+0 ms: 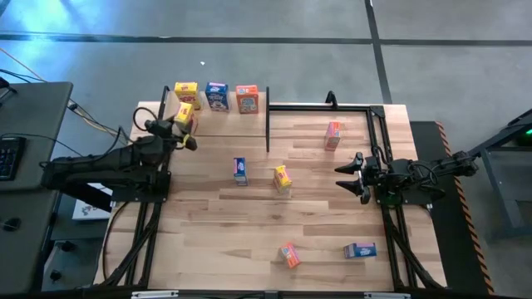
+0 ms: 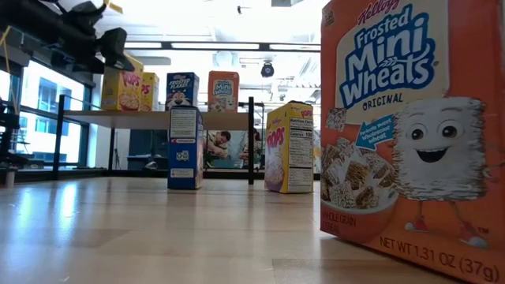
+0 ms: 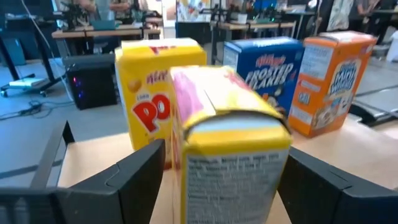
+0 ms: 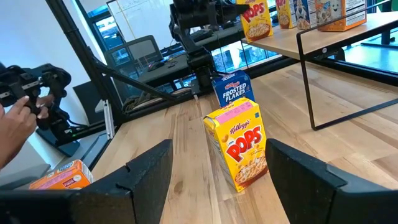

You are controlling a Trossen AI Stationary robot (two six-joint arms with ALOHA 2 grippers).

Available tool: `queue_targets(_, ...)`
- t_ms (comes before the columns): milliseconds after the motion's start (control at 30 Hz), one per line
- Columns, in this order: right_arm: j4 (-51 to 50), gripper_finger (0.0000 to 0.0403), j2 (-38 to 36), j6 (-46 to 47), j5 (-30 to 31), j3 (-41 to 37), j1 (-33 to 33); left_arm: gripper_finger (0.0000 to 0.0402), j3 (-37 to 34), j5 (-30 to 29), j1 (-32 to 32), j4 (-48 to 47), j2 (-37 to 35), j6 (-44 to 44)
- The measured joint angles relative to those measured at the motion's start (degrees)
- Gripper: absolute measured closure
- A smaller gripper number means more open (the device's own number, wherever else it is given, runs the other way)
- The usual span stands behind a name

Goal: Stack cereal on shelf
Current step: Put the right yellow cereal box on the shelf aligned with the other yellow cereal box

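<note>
Yellow cereal box hides part of shelf.

The near orange box ran off the low view's right edge and bottom. In the left wrist view the front yellow box was blurred, cut off below, and hid much of the yellow box behind.

Nine cereal boxes: three yellow, three blue, three orange. Four on the shelf, five off it.
</note>
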Motion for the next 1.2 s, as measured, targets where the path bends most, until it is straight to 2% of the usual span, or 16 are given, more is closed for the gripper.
queue_targets(533, 0.0, 0.0155, 0.0, 0.0, 0.0, 0.0, 0.0, 0.013, 0.0, 1.8, 0.0, 14.0, -7.6, 16.4)
queue_targets(667, 0.0, 0.0155, 0.0, 0.0, 0.0, 0.0, 0.0, 0.013, 0.0, 5.0, 0.0, 16.5, -8.2, 19.0)
queue_targets(767, 0.0, 0.0155, 0.0, 0.0, 0.0, 0.0, 0.0, 0.013, 0.1, 10.1, 0.0, 17.8, -8.3, 20.0)
queue_targets(967, 0.0, 0.0155, 0.0, 0.0, 0.0, 0.0, 0.0, 0.013, 2.6, 20.4, -2.6, 12.6, -8.3, 19.5)
queue_targets(1200, 0.0, 0.0155, 0.0, 0.0, 0.0, 0.0, 0.0, 0.0131, 3.6, 22.2, -8.6, 5.4, -8.3, 16.2)
